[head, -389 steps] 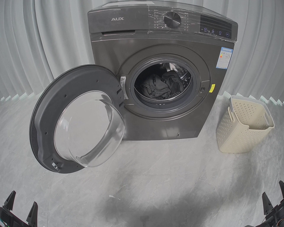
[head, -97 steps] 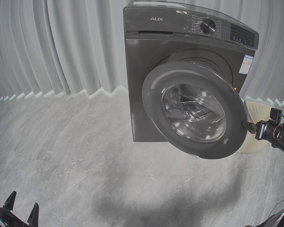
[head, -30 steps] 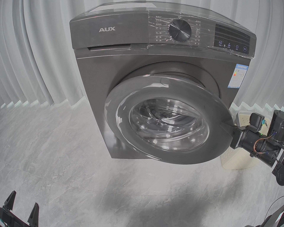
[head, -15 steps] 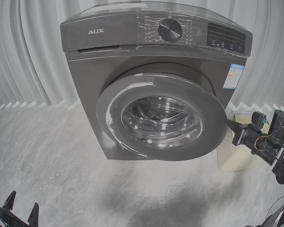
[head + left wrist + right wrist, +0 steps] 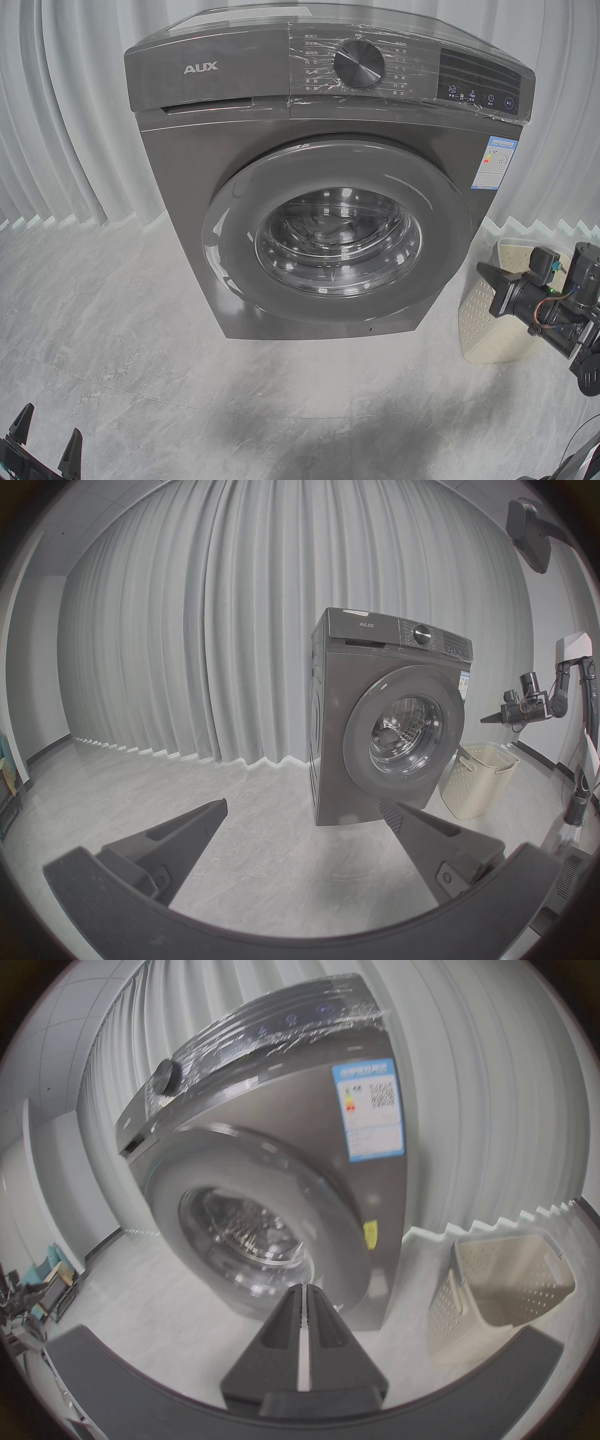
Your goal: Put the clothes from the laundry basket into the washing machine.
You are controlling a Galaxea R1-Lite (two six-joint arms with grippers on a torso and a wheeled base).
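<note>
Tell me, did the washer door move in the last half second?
Yes. The door swung inward: its right edge, which stood off the front of the washing machine with the right gripper against it, now lies flush, the gripper apart.

Reflections on the washing machine (image 5: pixel 181 162) door glass hide the drum's contents, perhaps dark cloth; the right gripper (image 5: pixel 482 269) covers part of the laundry basket (image 5: pixel 494 337)

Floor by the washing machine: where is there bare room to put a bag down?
The widest bare patch is the floor before the closed door of the washing machine. The stretch on the left, between machine and curtain, is free as well. It is crowded on the right, where the laundry basket stands by the machine and the right gripper hangs over it.
</note>
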